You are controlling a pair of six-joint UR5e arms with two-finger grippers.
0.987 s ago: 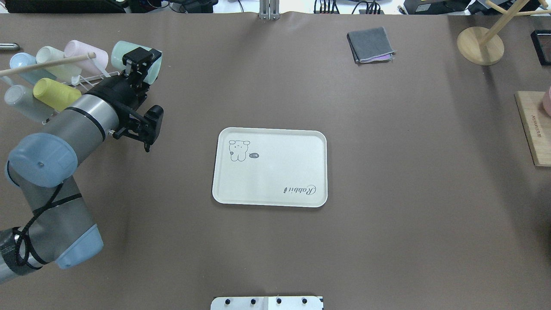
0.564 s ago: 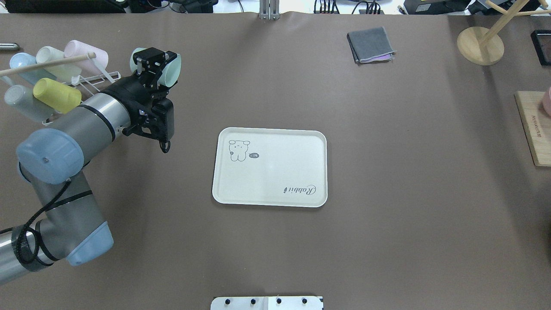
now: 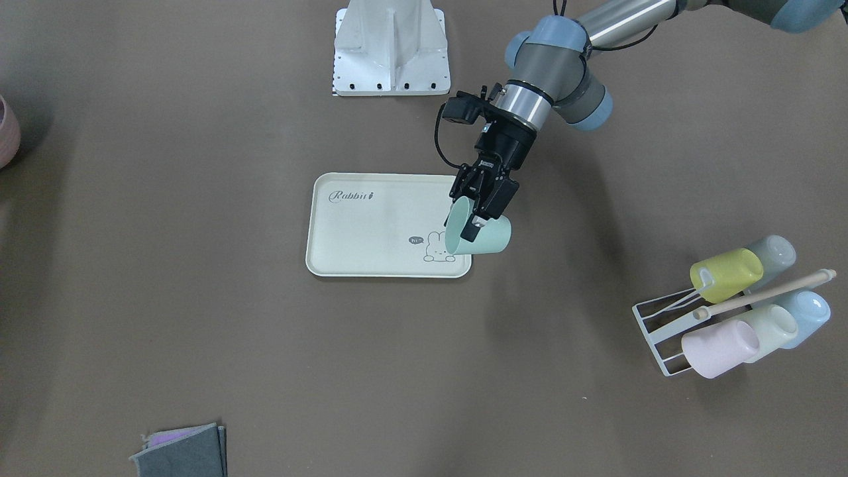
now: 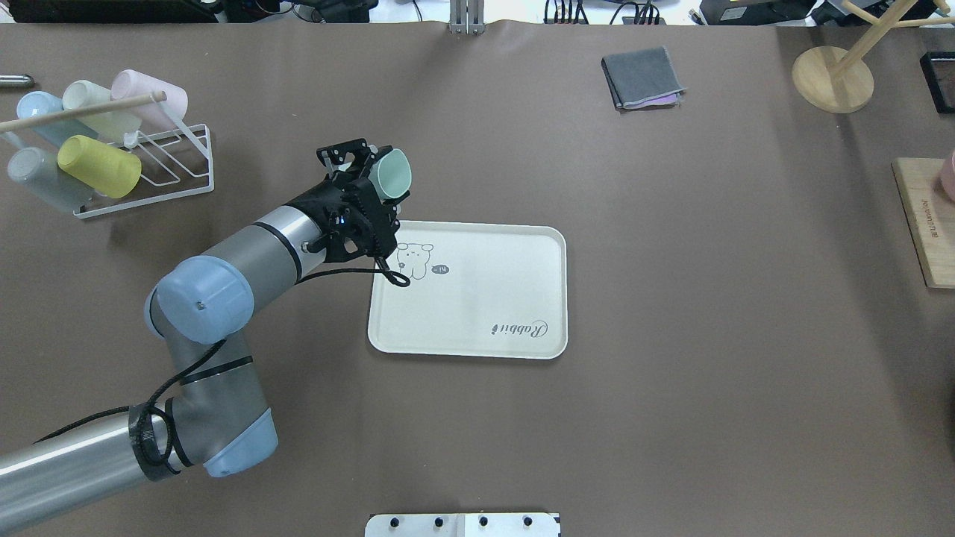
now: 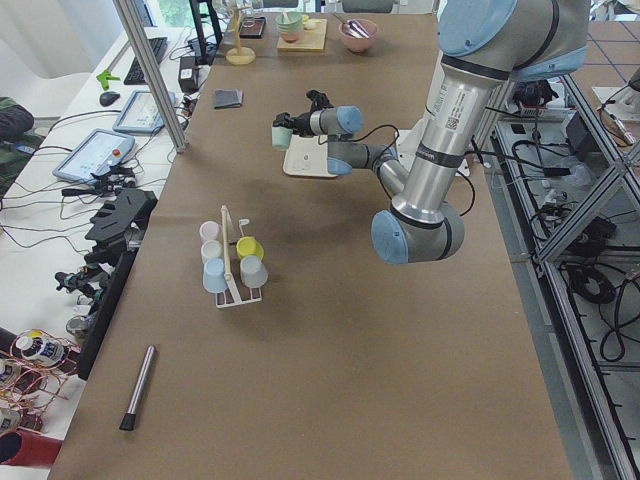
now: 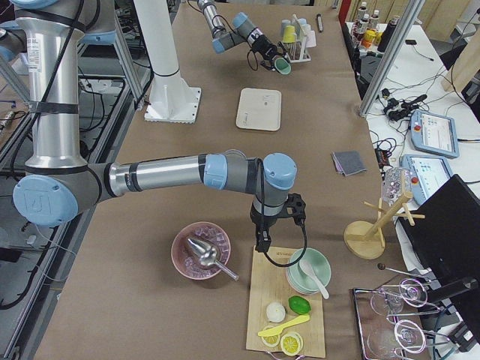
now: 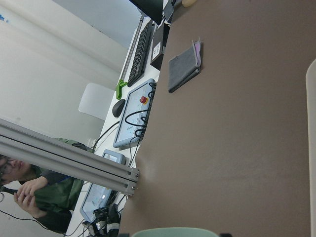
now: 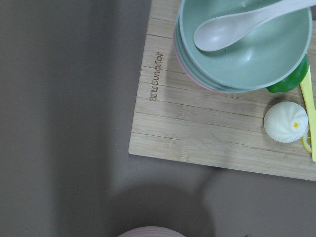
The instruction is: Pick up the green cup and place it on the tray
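Observation:
My left gripper [image 3: 474,222] is shut around the outside of the green cup [image 3: 493,237]. The mint-green cup hangs on its side in the air, over the bunny corner of the cream tray [image 3: 371,225]. In the overhead view the cup [image 4: 394,177] sits at the left gripper [image 4: 373,170], just beyond the tray's [image 4: 485,298] far left corner. The cup's rim shows at the bottom of the left wrist view [image 7: 175,232]. My right gripper [image 6: 262,241] hovers over a wooden board far from the tray; I cannot tell whether it is open or shut.
A white wire rack [image 4: 175,160] with several pastel cups, among them a yellow-green cup [image 4: 99,165], stands at the far left. A folded grey cloth [image 4: 642,77] and a wooden stand [image 4: 832,78] are at the back right. A wooden board [image 8: 197,128] holds stacked bowls.
My left arm has carried the green cup away from the rack, rightward and toward the robot, up to the tray's bunny corner. The cup stays in the gripper.

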